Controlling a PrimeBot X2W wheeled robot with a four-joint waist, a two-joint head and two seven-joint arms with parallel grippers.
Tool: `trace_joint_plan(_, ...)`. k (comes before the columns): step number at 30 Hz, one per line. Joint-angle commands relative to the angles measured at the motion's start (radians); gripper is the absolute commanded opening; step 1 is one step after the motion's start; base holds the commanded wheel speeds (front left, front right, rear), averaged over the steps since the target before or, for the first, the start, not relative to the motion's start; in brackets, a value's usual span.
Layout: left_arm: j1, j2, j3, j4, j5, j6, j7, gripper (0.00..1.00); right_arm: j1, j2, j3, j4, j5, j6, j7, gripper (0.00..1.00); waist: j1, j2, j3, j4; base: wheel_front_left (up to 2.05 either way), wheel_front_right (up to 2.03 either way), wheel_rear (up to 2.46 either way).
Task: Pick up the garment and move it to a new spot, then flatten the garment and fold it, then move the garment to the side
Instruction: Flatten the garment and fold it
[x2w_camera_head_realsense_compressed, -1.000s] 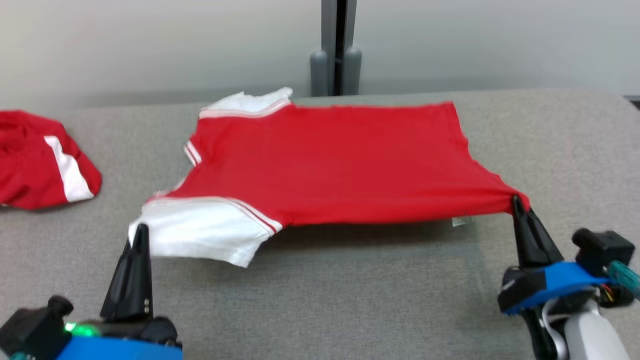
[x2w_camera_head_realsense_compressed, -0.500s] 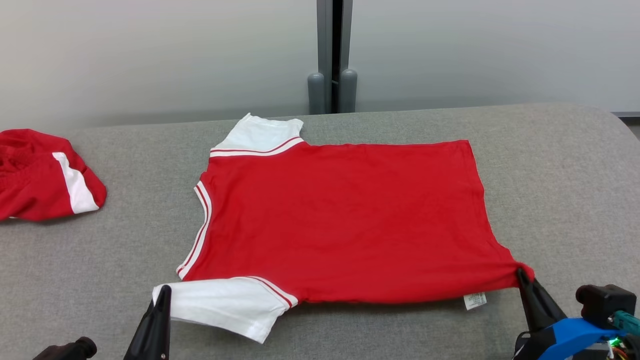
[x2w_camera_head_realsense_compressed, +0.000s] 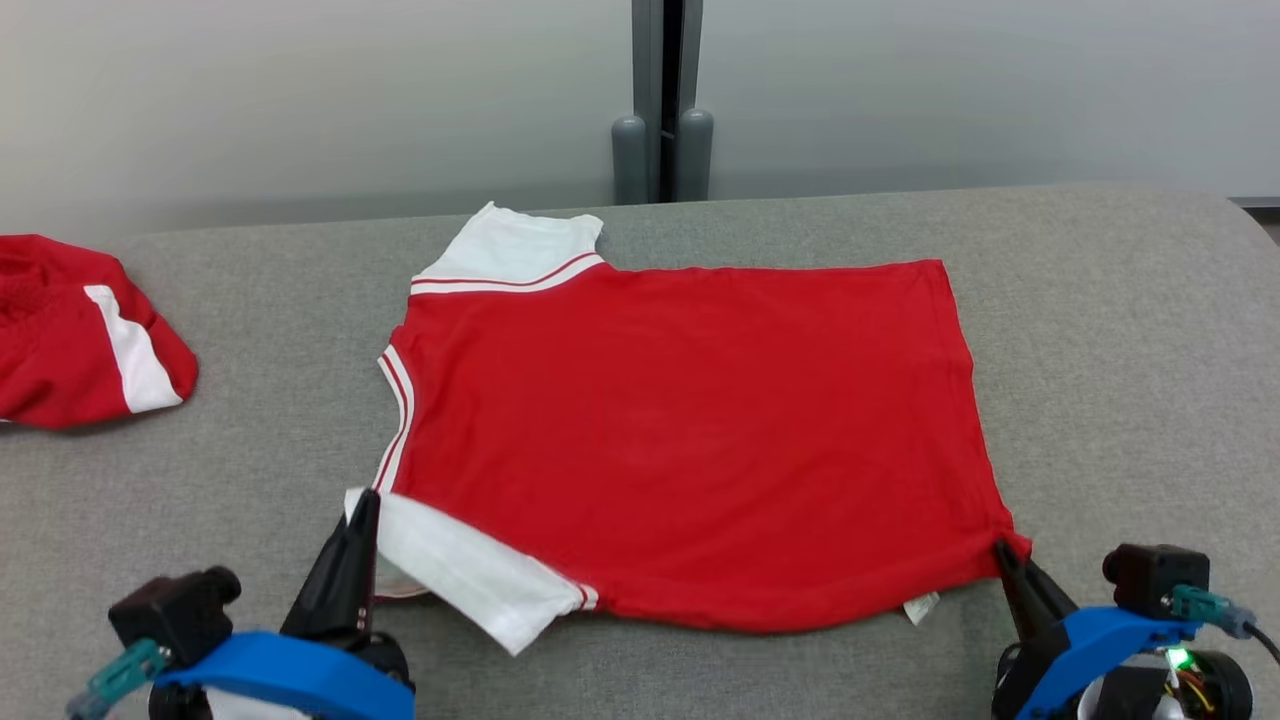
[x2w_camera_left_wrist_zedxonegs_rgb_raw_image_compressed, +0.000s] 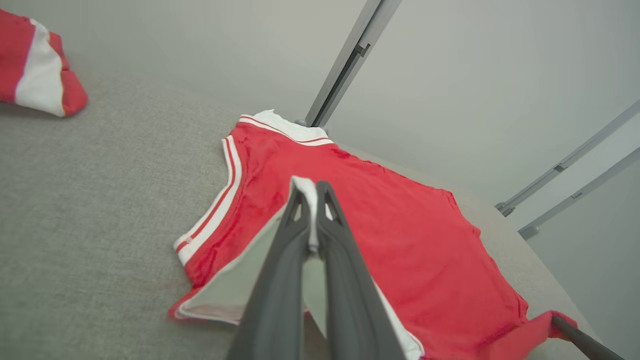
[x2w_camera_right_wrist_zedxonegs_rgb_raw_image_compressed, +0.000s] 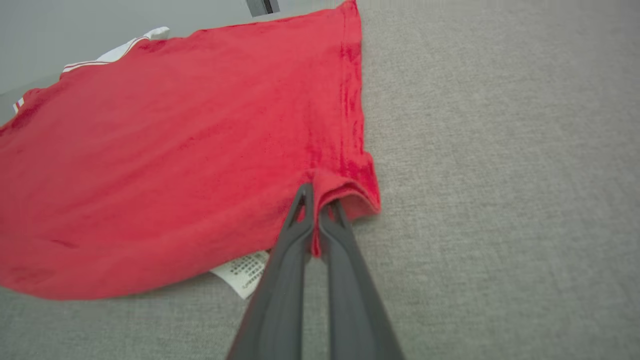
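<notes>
Head view gives me the grey table (x2w_camera_head_realsense_compressed: 1100, 330) first, wide and padded, with the garment (x2w_camera_head_realsense_compressed: 680, 440), a red shirt with white sleeves, spread across its middle: collar end toward the left edge, hem toward the right edge, far side close to the back edge. Most of it lies flat on the cloth, and only the near edge is held up off the table, highest at the sleeve. The other shirt (x2w_camera_head_realsense_compressed: 70, 340), also red and white, sits bunched at the left edge, well apart. My left gripper (x2w_camera_head_realsense_compressed: 362, 510) is closed on the near sleeve (x2w_camera_head_realsense_compressed: 470, 570), with white fabric pinched between the fingers in the left wrist view, and that sleeve hangs creased and angled rather than flat. My right gripper (x2w_camera_head_realsense_compressed: 1003, 552) is closed on the near hem corner (x2w_camera_right_wrist_zedxonegs_rgb_raw_image_compressed: 350, 190), with red cloth gathered between its fingers. Just beside that corner the care label (x2w_camera_head_realsense_compressed: 918, 607) pokes out from under the hem. I judge the relocation done and the flattening nearly finished, with the fold not yet begun. Next I want even tension along the near edge and the sleeve settled smooth. Then both held points go together toward the back edge without dragging the far side.
</notes>
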Motion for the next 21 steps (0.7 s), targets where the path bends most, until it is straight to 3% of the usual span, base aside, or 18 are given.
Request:
trace_joint_plan(1, -0.055, -0.01, 0.0, 0.02, 0.003, -0.008, -0.009, 0.0, -0.029, -0.003, -0.006, 0.007, 0.014, 0.0, -0.012, 0.0, 0.0, 0.0, 0.005, -0.003, 0.0, 0.0, 0.0)
trace_joint_plan(9, -0.299, -0.059, -0.026, 0.211, 0.035, -0.035, -0.044, 0.0, -0.167, -0.002, -0.023, 0.08, 0.04, 0.0, -0.056, 0.0, 0.0, 0.0, 0.066, -0.026, 0.0, 0.0, 0.0)
trace_joint_plan(21, -0.506, -0.064, -0.018, 0.441, 0.079, -0.056, -0.134, 0.0, -0.368, -0.003, 0.005, 0.267, 0.075, 0.0, -0.168, 0.0, 0.0, 0.0, 0.171, -0.059, 0.0, 0.0, 0.0)
